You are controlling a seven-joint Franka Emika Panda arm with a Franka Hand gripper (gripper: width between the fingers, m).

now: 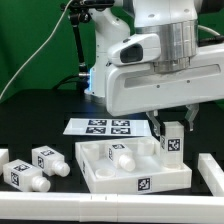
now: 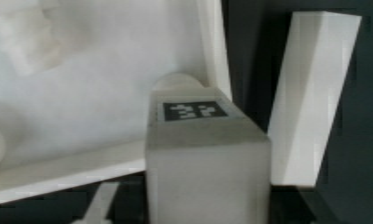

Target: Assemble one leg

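Tool (image 1: 172, 128) is gripping one leg (image 1: 172, 143) upright, right of centre, in the tray (image 1: 100, 178) corner; screwing in is apparently still remaining.

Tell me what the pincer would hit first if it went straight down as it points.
Probably the tray, near its rim on the exterior view's right. The pincer, shut on the leg, points down, and the leg's lower end already stands there. Depth is unclear.
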